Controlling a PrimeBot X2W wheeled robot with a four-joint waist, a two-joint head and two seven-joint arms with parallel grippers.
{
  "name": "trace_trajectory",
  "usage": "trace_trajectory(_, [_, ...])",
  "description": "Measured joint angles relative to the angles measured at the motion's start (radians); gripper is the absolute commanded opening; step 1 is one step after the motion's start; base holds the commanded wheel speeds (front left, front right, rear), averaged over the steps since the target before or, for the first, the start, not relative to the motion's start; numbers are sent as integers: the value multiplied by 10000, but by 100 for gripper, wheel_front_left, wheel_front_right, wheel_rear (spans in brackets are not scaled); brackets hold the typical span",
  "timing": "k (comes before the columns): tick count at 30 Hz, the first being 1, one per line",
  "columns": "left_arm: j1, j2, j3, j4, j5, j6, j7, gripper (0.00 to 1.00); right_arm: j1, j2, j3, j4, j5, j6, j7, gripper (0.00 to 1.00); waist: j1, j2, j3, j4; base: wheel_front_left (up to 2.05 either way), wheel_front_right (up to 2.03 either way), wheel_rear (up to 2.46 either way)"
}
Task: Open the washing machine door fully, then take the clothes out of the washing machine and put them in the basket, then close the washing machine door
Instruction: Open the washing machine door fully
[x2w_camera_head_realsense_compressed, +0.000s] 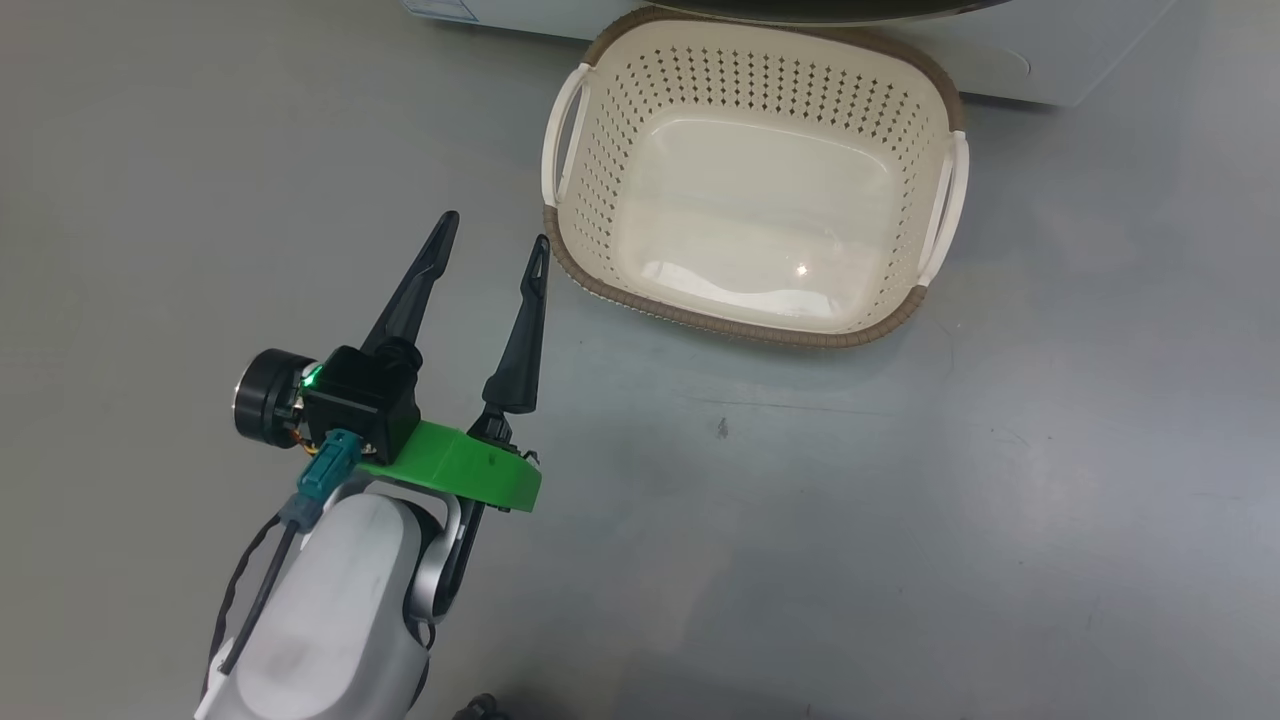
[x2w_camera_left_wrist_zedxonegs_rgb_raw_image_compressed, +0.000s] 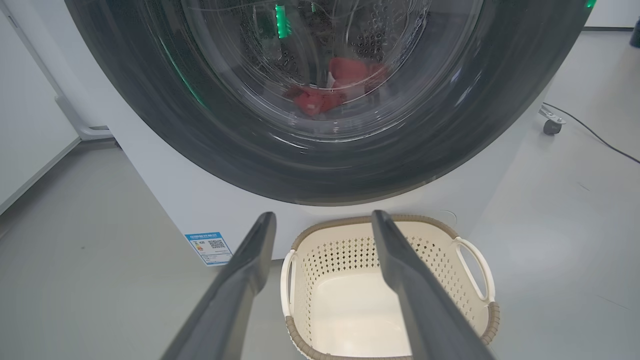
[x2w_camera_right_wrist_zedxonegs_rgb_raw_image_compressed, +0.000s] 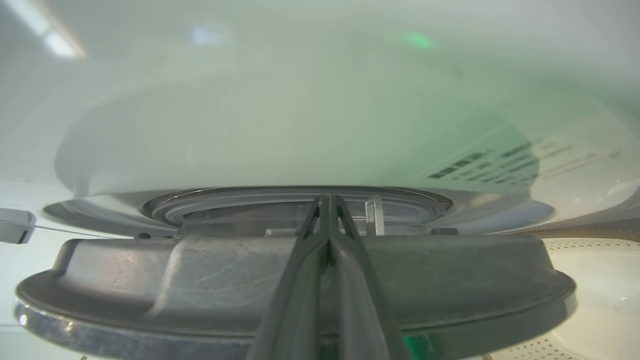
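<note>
left gripper (x2w_camera_head_realsense_compressed: 495, 228) spread wide, holding nothing, forearm (x2w_camera_head_realsense_compressed: 330, 600) slanting up-right, tips near basket (x2w_camera_head_realsense_compressed: 760, 90) rim | right gripper (x2w_camera_right_wrist_zedxonegs_rgb_raw_image_compressed: 327, 200) pressed together, lying across grey edge of washing machine door (x2w_camera_left_wrist_zedxonegs_rgb_raw_image_compressed: 250, 165) | 1 basket on floor (x2w_camera_head_realsense_compressed: 900, 500) just before washing machine (x2w_camera_left_wrist_zedxonegs_rgb_raw_image_compressed: 165, 190) | red clothes (x2w_camera_left_wrist_zedxonegs_rgb_raw_image_compressed: 320, 100) in drum (x2w_camera_left_wrist_zedxonegs_rgb_raw_image_compressed: 385, 35), behind door glass | 1 blue sticker (x2w_camera_left_wrist_zedxonegs_rgb_raw_image_compressed: 209, 247) low on front

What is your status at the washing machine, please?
Copy: left gripper open beside the basket; right gripper shut at the washing machine door. Clothes behind it, inside. Basket empty; door in the way.
</note>
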Motion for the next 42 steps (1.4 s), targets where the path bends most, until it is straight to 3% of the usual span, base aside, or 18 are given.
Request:
trace_trajectory(12, [-77, -8, -50, 75, -4, 127, 0, 100, 20, -25, 90, 454, 518, 257, 997, 0, 0, 0, -81, -137, 0, 0, 0])
trace_trajectory(26, [-66, -8, 2, 347, 6, 174, -2, 100, 746, 171, 232, 838, 961, 982, 1753, 0, 0, 0, -581, -443, 0, 0, 0])
trace_trajectory(42, [258, -8, 117, 740, 88, 217, -2, 100, 2077, 614, 433, 1014, 1319, 1465, 2418, 0, -1, 0, -1415, -723, 0, 0, 0])
